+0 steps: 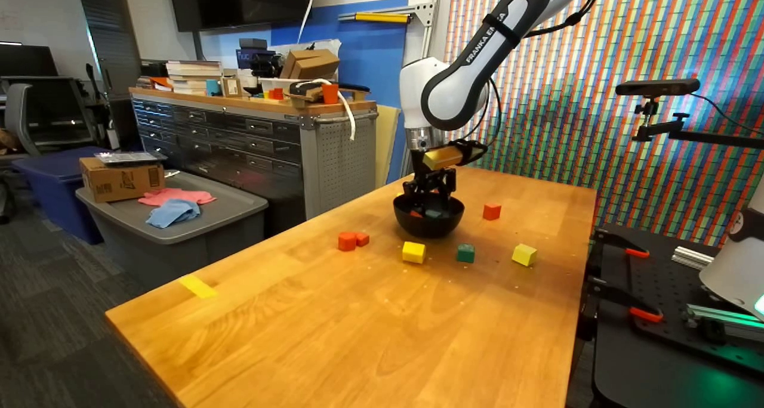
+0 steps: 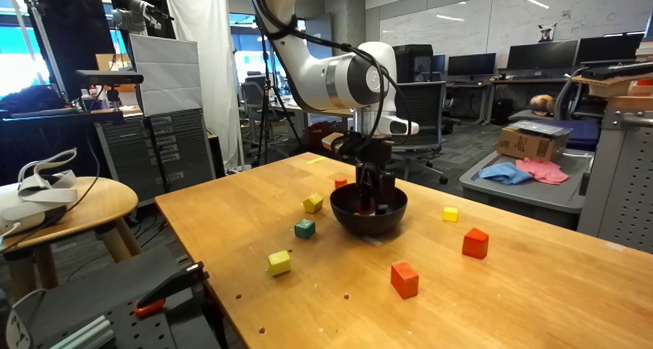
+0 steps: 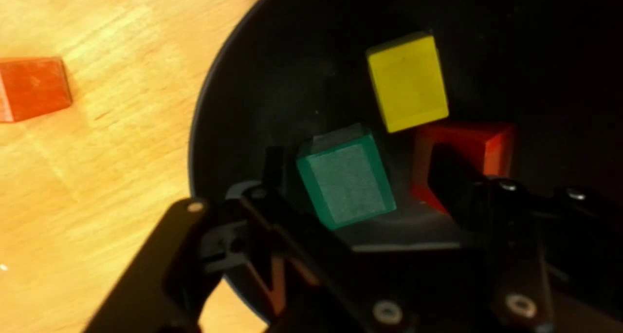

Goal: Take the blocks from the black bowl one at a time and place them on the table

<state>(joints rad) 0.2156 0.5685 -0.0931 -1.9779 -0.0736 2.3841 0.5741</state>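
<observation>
The fingers stood spread inside the black bowl, one on each side of a green block, with a gap at both faces in the wrist view; they gripped nothing. From left to right in an exterior view, a pale yellow block lay on the tabletop to the near left of the bowl, an outer green block and a golden block just left of it, and a far red block just behind it. Inside the bowl, left to right in the wrist view, came the green block, a yellow block and a red block, the last partly covered by one finger; contact could not be told. In front of the bowl's right edge lay a near red block, and to the bowl's right a bright yellow block and a last red block.

The green block looked likely to be light, stiff and hard to damage, with flat faces that offered good grip, though the bowl's glossy floor might let it slide or twist. The best hold seemed low on two opposite sides, squared to its slight slant, with the finger clear of the red block.
</observation>
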